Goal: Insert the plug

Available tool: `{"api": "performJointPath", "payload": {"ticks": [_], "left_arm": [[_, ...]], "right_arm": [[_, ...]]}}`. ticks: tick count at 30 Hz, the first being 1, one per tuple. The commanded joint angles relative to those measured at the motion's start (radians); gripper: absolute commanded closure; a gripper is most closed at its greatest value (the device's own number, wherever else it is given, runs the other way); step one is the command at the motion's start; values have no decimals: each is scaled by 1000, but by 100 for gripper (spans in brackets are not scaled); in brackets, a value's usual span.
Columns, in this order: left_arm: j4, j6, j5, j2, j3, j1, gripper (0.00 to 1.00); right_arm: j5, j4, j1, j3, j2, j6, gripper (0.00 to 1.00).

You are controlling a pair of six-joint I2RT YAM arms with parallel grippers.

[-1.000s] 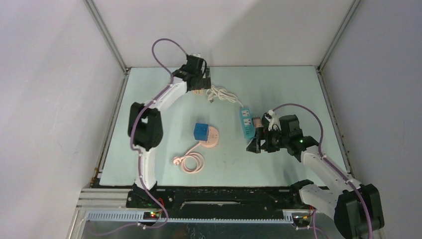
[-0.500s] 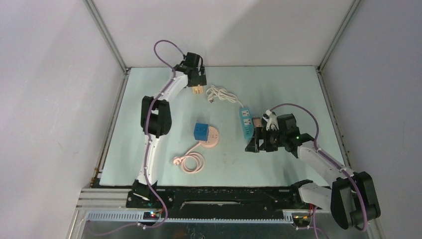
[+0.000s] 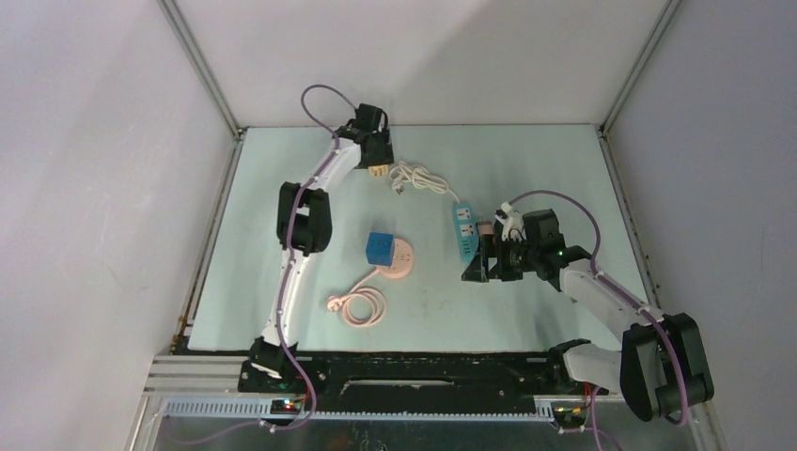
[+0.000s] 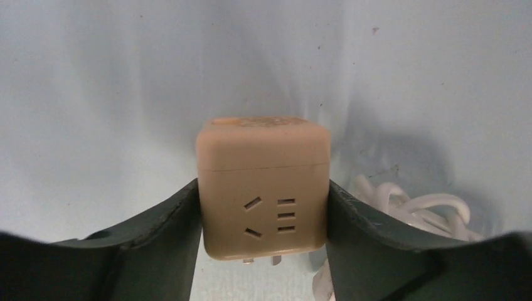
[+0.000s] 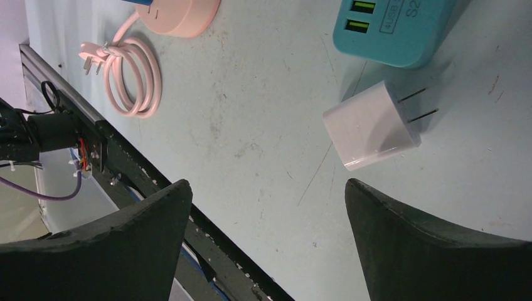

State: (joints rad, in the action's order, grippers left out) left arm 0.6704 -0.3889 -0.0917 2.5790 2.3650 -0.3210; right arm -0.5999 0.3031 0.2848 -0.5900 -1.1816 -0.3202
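Left gripper [image 3: 378,160]: upper centre of the top view, at the far edge of the table [image 3: 526,160]. In its wrist view both dark fingers [image 4: 169,226] press against the left and right sides of the beige cube adapter [image 4: 263,207], clamped on it.
Beige cube adapter: centre of the left wrist view. The face toward the camera has two slanted slots and three short horizontal slots. Metal prongs show at its lower edge. An orange mark on its top face is too blurred to read.
White cord [image 4: 408,207]: bundled at the lower right of the left wrist view, just beside the cube.
Right gripper [image 5: 266,187]: right of centre in the top view. Its fingers stand wide apart over bare table with nothing between them.
White plug [image 5: 371,125]: right of centre in the right wrist view, lying on the table. Its two flat prongs point to the upper right, near the strip but apart from it.
Teal power strip [image 5: 392,28]: top right of the right wrist view. It has two yellow-green USB ports, and the printing reads "4USB" and "S2", cut off by the frame edge.
Pink round socket [image 5: 188,12]: top of the right wrist view. In the top view the blue cube [image 3: 379,248] sits on it.
Pink cord [image 5: 128,78]: coiled at the upper left of the right wrist view, its own plug at the coil's left end.
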Motion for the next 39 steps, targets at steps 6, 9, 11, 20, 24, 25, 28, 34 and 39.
{"api": "performJointPath", "payload": {"ticks": [6, 9, 11, 20, 24, 25, 28, 34, 39], "left_arm": [[-165, -36, -2, -207, -224, 25, 68], [-326, -16, 46, -360, -444, 24, 71], [-435, -13, 67, -486, -616, 22, 72], [-761, -30, 207, -1132, -1277, -2, 76], [-717, -25, 271, -1364, -1420, -21, 77], [-696, -25, 295, -1417, -1451, -28, 77], [-632, -11, 339, -1566, -1546, -63, 78], [-596, 3, 305, -1834, -1720, -195, 81], [-611, 47, 127, -1935, -1820, -393, 83]], "right_arm": [[-15, -6, -10, -40, 26, 18, 6], [-7, 16, -11, -44, 57, 18, 6], [-4, 35, -11, -49, 80, 17, 6], [-10, 119, -11, -96, 208, 6, 6], [-29, 150, -10, -99, 269, 3, 6], [-36, 157, -11, -99, 279, 0, 5], [-52, 169, -6, -99, 314, -14, 5], [-69, 170, 29, -98, 354, -84, 6], [-91, 117, 84, -99, 360, -166, 5]]}}
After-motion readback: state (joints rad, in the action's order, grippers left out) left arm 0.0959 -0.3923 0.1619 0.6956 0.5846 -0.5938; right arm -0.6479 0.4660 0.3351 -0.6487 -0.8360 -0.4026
